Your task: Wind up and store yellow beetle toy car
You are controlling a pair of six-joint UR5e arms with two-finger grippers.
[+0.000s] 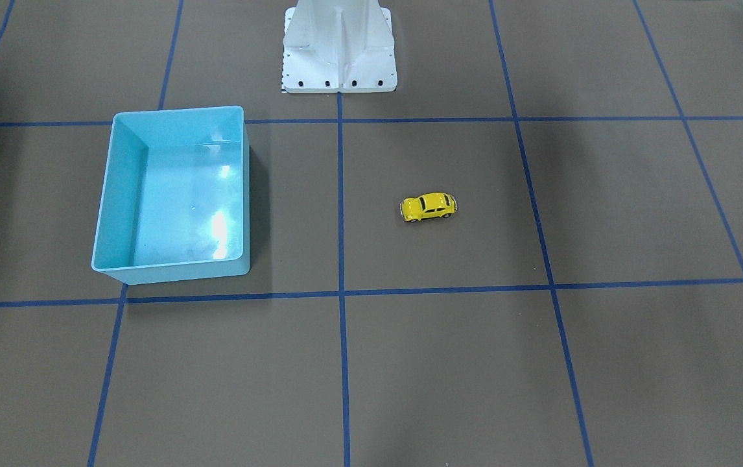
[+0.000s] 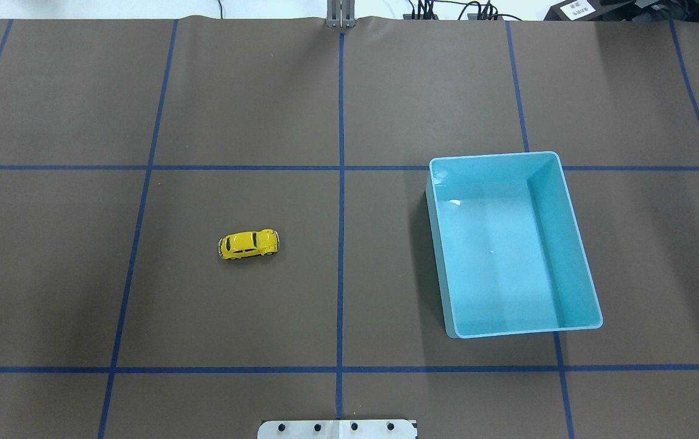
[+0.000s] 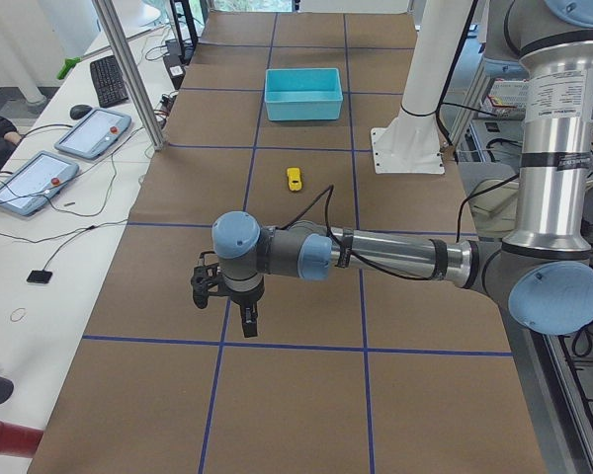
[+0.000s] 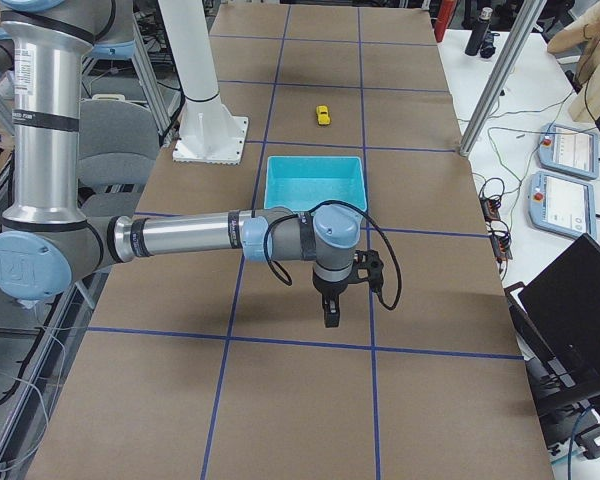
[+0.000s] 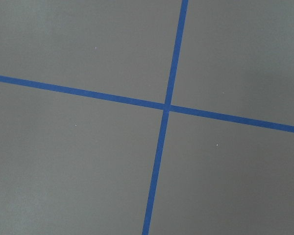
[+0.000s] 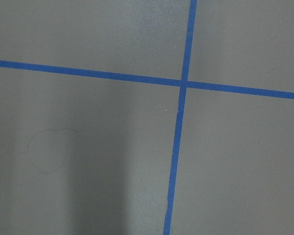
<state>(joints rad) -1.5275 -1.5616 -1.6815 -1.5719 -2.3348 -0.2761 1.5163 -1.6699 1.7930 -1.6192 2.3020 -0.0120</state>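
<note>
the yellow beetle toy car (image 1: 428,207) sits on its wheels on the brown table (image 1: 540,389), in the square just to the robot's left of the centre line of blue tape (image 2: 341,183). it lies crosswise to the robot, with nothing touching it. the light blue bin (image 1: 177,272) stands open on the robot's right side of that line, well apart from the car. the white robot base (image 1: 339,58) is between them at the table's edge. the left gripper (image 3: 247,321) hangs over the table's end on its own side, far from the car; the right gripper (image 4: 330,315) hangs past the bin at the other end. i cannot tell how either pair of jaws stands.
</note>
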